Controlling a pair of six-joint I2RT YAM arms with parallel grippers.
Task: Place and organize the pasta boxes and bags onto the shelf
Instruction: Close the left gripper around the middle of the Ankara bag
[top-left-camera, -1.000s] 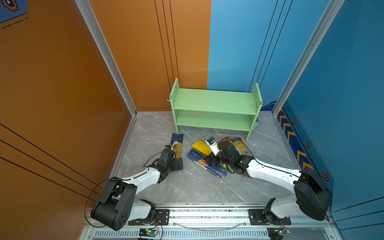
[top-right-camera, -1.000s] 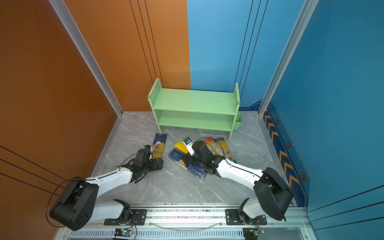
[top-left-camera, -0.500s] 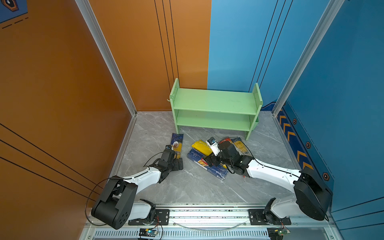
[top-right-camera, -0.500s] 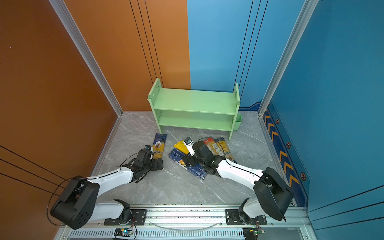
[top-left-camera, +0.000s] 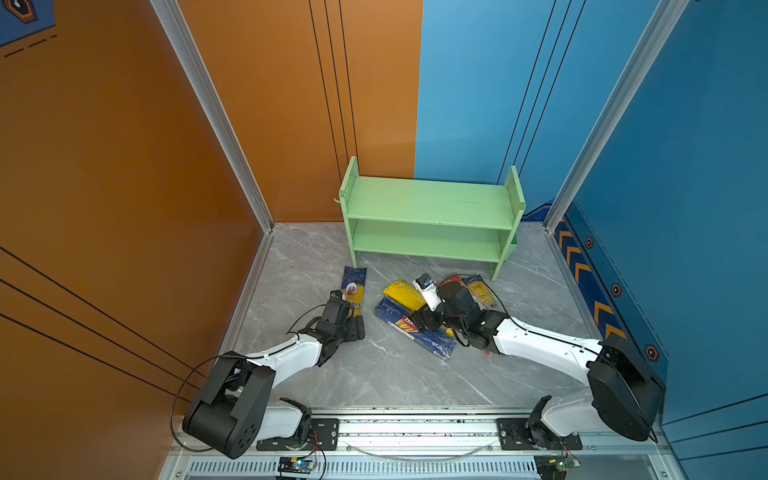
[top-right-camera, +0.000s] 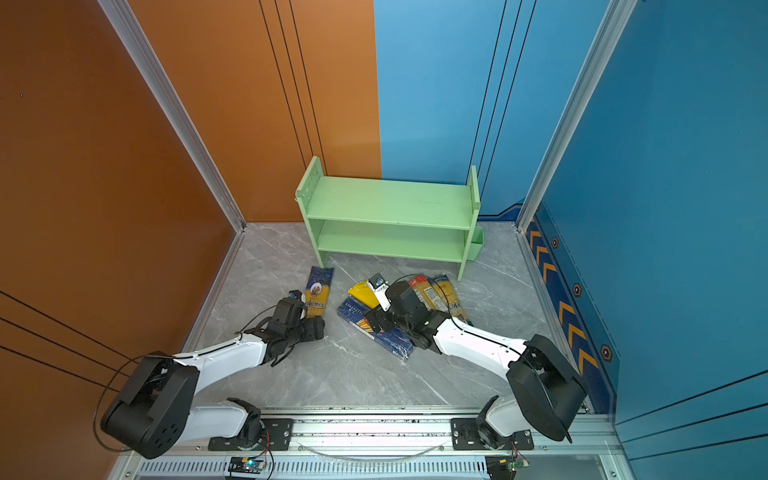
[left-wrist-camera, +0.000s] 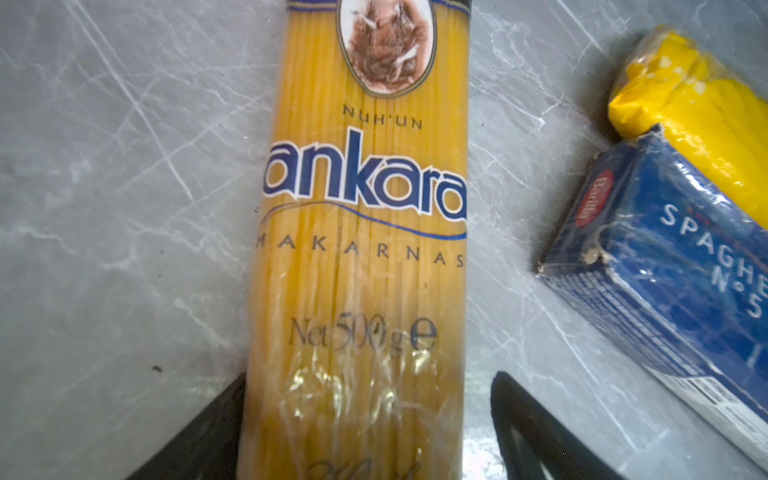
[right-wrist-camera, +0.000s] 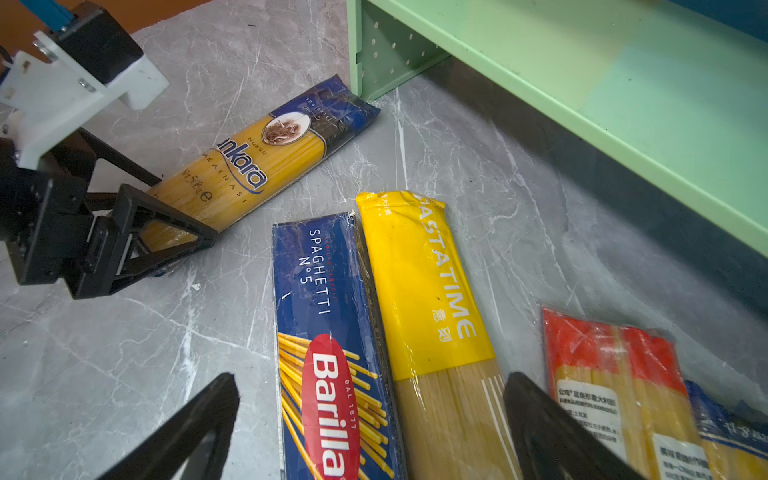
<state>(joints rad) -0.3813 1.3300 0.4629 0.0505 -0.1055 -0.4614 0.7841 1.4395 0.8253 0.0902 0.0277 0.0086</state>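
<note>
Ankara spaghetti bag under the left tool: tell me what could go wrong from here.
1. The left tool straddles the Ankara bag near one end, so a lift there may let the long bag droop.
2. Its far end lies beside a leg of the shelf and might snag.
3. The right tool, open, spans both the Barilla box and the Pastatime bag, which touch; closing could catch both.
</note>
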